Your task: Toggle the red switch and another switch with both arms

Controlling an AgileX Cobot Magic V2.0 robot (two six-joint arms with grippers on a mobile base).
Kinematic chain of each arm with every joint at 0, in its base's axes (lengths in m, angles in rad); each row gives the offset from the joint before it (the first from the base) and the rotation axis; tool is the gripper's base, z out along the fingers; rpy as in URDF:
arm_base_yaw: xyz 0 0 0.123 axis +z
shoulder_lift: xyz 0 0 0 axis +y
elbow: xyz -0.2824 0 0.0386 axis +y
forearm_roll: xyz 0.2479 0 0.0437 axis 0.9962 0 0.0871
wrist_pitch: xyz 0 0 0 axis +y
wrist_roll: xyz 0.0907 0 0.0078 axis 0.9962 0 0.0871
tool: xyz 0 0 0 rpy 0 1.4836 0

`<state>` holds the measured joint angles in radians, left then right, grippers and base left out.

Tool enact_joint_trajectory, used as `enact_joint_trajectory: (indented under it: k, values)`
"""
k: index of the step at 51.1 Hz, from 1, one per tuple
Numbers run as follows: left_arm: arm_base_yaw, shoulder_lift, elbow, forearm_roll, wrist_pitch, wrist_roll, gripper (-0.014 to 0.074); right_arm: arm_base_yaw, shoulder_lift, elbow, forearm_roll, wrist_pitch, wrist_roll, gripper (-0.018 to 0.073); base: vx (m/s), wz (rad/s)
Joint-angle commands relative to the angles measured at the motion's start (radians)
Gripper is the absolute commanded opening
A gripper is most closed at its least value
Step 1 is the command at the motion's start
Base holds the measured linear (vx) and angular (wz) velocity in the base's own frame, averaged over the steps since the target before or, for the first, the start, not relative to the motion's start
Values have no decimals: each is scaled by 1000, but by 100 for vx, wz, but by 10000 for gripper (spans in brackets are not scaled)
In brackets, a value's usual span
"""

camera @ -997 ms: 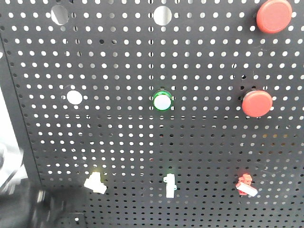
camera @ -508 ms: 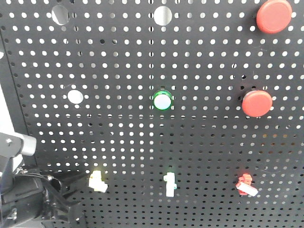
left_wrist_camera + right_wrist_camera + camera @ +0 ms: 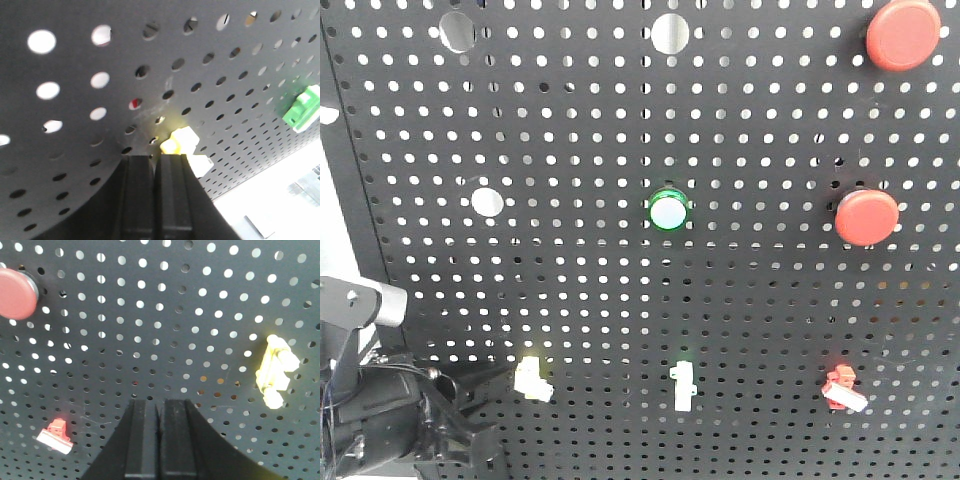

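The red switch (image 3: 843,388) sits low on the right of the black pegboard (image 3: 620,290), its white lever pointing down-right; it also shows in the right wrist view (image 3: 55,436). The other switch (image 3: 532,376), pale yellow-white with a faint glow, is low on the left. My left gripper (image 3: 495,375) reaches in from the bottom left, shut, its tips just left of that switch. In the left wrist view the shut tips (image 3: 156,156) lie right under the yellow switch (image 3: 182,142). My right gripper (image 3: 157,402) is shut and empty, right of the red switch and apart from it.
A white toggle with a green tint (image 3: 682,384) stands between the two switches. A green-ringed round button (image 3: 668,210) is at the centre, with two big red push buttons (image 3: 866,217) (image 3: 902,34) on the right. A yellowish toggle (image 3: 276,370) lies right of my right gripper.
My left arm has come up from the bottom left corner, and its shut tips now reach the pale yellow switch. The board has shifted slightly right in view.
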<state>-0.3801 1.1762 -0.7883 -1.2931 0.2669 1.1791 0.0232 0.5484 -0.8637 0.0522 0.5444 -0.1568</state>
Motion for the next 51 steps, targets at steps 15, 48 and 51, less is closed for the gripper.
enact_joint_trajectory:
  k: [15, 48, 51]
  values:
    - [-1, -31, -39, 8, -61, -5, 3, -3, 9, -33, -2, -76, -8, -6, 0, 0]
    - [-1, -36, -117, 16, 8, -12, 3, -3, 9, -33, -2, -22, -8, -6, 0, 0]
    - [-1, -36, -128, 16, 12, -12, 3, -3, 9, -33, -2, -21, -8, -6, 0, 0]
